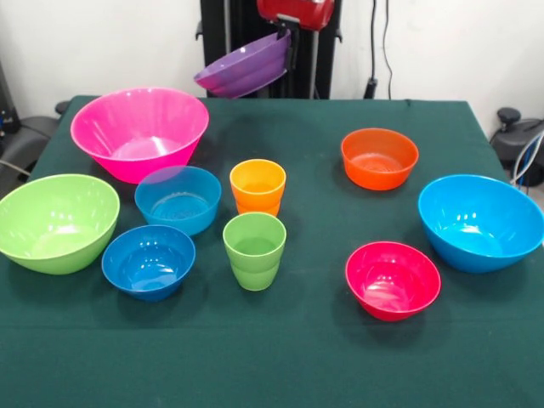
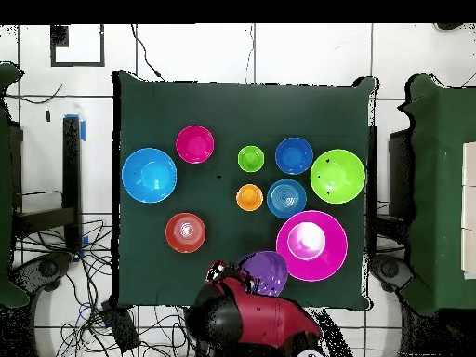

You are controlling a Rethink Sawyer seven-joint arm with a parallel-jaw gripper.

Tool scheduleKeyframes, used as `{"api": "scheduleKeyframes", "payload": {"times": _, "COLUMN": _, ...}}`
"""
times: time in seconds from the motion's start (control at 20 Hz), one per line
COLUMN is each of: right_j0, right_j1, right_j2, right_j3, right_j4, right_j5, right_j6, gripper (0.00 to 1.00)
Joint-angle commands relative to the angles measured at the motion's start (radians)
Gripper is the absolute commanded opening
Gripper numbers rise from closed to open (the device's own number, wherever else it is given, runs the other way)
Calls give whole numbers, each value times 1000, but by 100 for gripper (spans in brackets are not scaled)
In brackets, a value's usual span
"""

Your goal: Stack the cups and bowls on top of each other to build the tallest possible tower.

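Observation:
My gripper [image 1: 287, 41] is shut on the rim of the purple bowl [image 1: 242, 72] and holds it tilted in the air above the table's far edge, just right of the big pink bowl [image 1: 140, 127]. In the overhead view the purple bowl [image 2: 265, 271] sits beside the pink bowl [image 2: 311, 244], partly under the arm. The pink bowl stands alone with nothing in it. The orange cup [image 1: 257, 185] and the lime green cup [image 1: 254, 249] stand upright mid-table. Every other bowl stands apart; nothing is stacked.
A teal bowl [image 1: 178, 197], a dark blue bowl [image 1: 149, 259] and a lime green bowl [image 1: 55, 221] stand at the left. An orange bowl [image 1: 379, 157], a sky blue bowl [image 1: 480, 221] and a red-pink bowl [image 1: 393, 279] stand at the right.

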Motion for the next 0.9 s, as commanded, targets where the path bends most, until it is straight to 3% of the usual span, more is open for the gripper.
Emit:
{"api": "scheduleKeyframes", "payload": {"times": 0.05, "right_j0": 2, "right_j1": -59, "right_j2": 100, "right_j3": 75, "right_j4": 72, "right_j5": 170, "right_j6": 112, "gripper": 0}}
{"api": "scheduleKeyframes", "payload": {"times": 0.25, "right_j0": 6, "right_j1": -74, "right_j2": 84, "right_j3": 59, "right_j4": 60, "right_j5": 199, "right_j6": 85, "gripper": 0}}
{"api": "scheduleKeyframes", "payload": {"times": 0.4, "right_j0": -9, "right_j1": -42, "right_j2": 62, "right_j3": 17, "right_j4": 6, "right_j5": 154, "right_j6": 53, "gripper": 0}}
{"api": "scheduleKeyframes", "payload": {"times": 0.5, "right_j0": -22, "right_j1": -61, "right_j2": 45, "right_j3": -12, "right_j4": -30, "right_j5": 164, "right_j6": 13, "gripper": 0}}
{"api": "scheduleKeyframes", "payload": {"times": 0.7, "right_j0": -115, "right_j1": -127, "right_j2": 96, "right_j3": -36, "right_j4": -51, "right_j5": 260, "right_j6": -104, "gripper": 0}}
{"api": "scheduleKeyframes", "payload": {"times": 0.9, "right_j0": -162, "right_j1": -158, "right_j2": 131, "right_j3": -47, "right_j4": -71, "right_j5": 294, "right_j6": -159, "gripper": 0}}
